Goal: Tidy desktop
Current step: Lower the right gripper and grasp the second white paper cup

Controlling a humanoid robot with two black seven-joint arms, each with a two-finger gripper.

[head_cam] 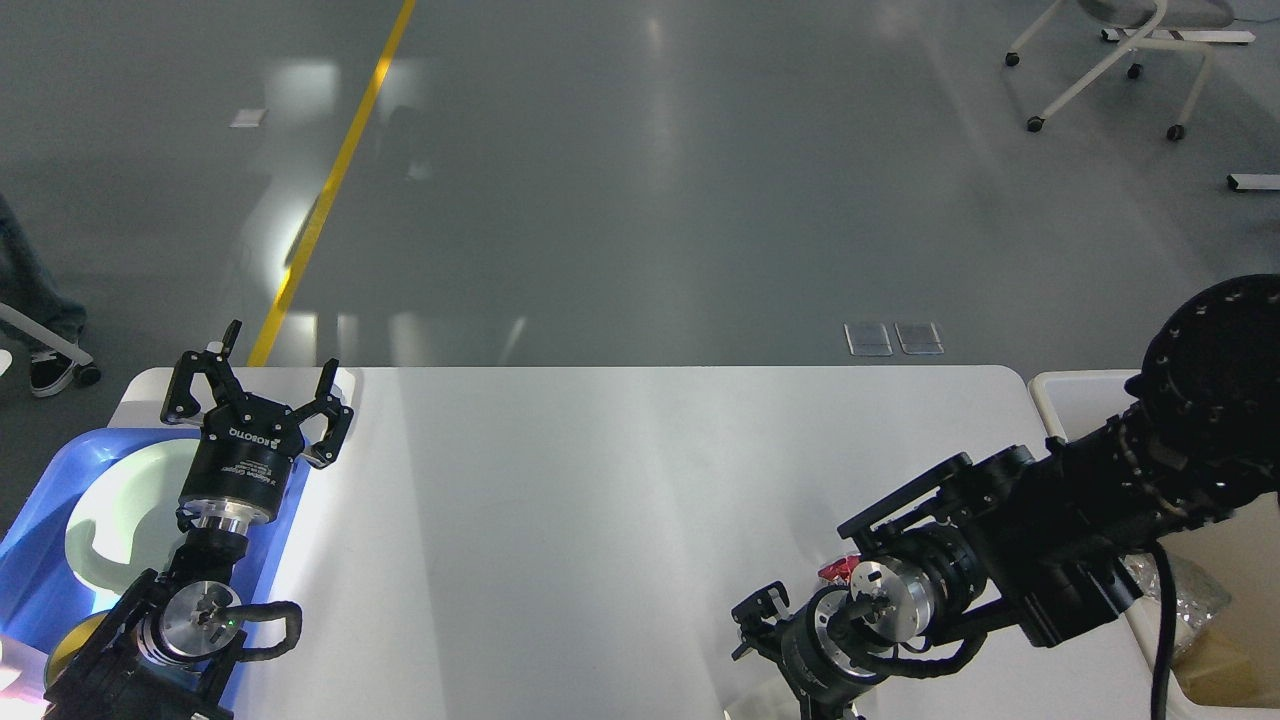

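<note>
The desktop (600, 480) is a wide white tabletop with rounded corners. A crushed red can (835, 570) lies near its front right; only a small bit shows behind my right wrist. My right gripper (775, 690) is low at the bottom edge, just left of the can. One finger (752, 615) splays wide and the other is cut off by the frame. My left gripper (262, 385) stands open and empty above the table's back left corner, beside the blue tray.
A blue tray (40, 540) with a white dish (120, 510) sits at the left edge. A beige bin (1080, 400) holding crumpled rubbish (1190, 590) stands off the right end. A white sliver (740, 714) shows at the bottom edge under the right gripper.
</note>
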